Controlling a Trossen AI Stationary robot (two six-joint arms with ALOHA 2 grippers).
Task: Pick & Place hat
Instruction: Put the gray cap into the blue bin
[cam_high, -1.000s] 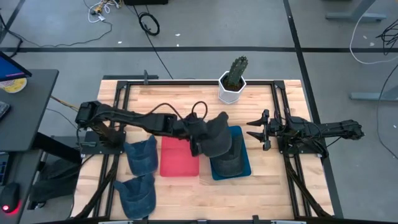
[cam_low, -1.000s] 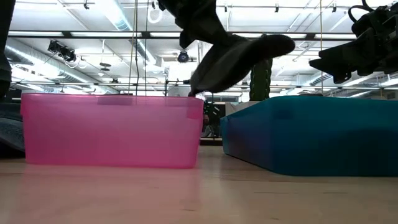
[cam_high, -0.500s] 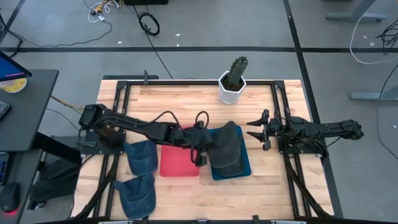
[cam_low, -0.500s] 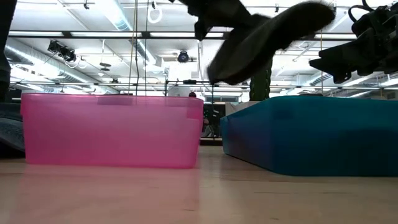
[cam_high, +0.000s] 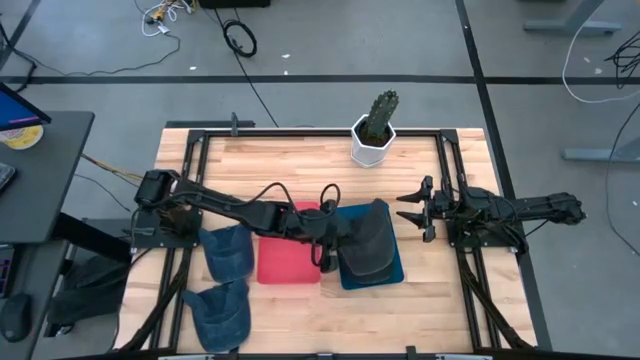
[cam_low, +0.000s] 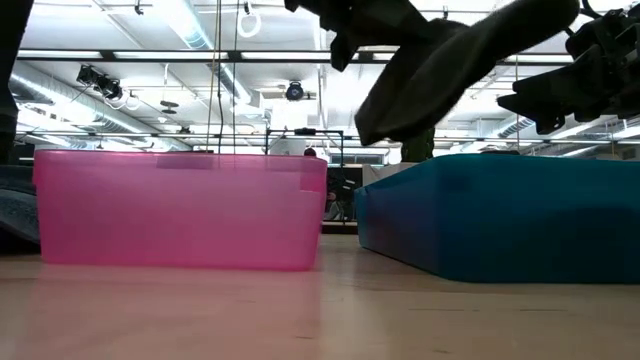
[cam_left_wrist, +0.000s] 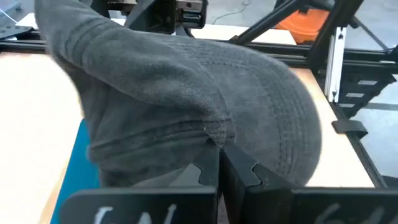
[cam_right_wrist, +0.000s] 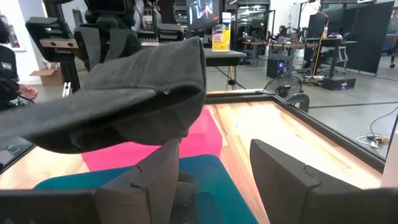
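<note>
Since the earlier frame the left arm is reaching further across, carrying the grey hat (cam_high: 366, 237) slightly further over the teal bin (cam_high: 394, 268), so placement looks imminent. The left gripper (cam_left_wrist: 219, 163) is pinching the hat's edge. The right gripper (cam_high: 417, 210) is waiting beside the teal bin, fingers spread. No legible writing is showing.

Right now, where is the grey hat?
In the high view the grey hat hangs over the teal bin, right of the pink bin, held by the left pincer.
</note>
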